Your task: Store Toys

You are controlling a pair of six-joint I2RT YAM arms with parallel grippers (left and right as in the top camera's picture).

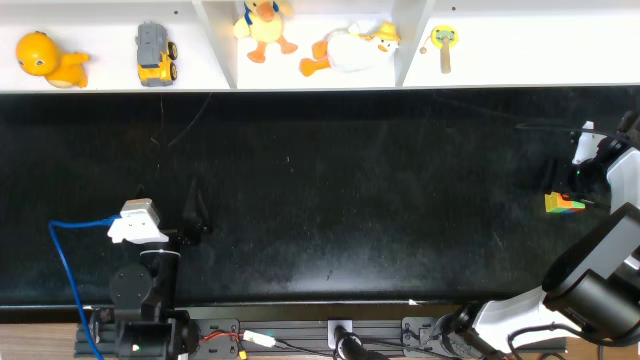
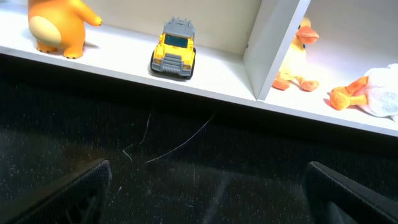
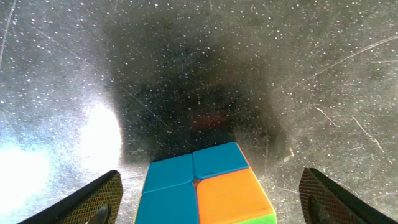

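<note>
Two grippers are on my screens, both spread wide and both holding nothing.

Right gripper [image 3: 209,180]: its fingers [image 3: 93,199] stand on either side of a small puzzle cube [image 3: 199,190]. The cube lies between them, roughly midway, and touches neither finger. It rests on the black table top [image 1: 330,190], near the right-hand edge in the top view and well apart from the white shelf [image 1: 220,40] along the far side.

Orientation of the cube: the face turned toward my wrist camera is divided in four, three cells blue and one orange. A green strip of the next face borders the orange cell. From above I read yellow, orange and green sides. Its edges sit slightly skewed against the line joining the two fingers. Being equal-sided, it offers no long axis that I can make out.

Left gripper [image 2: 211,186]: over bare table top at the near left, facing the shelf, fingers well apart.

Shelf contents, left to right:
- An orange dinosaur-like toy [image 1: 50,60] and a yellow toy truck [image 1: 156,55] share the first compartment.
- A yellow plush duck [image 1: 264,28], upright, and a white plush duck [image 1: 350,48], lying on its side, share the second.
- A small yellow-and-green toy [image 1: 441,45] lies in the third.
</note>
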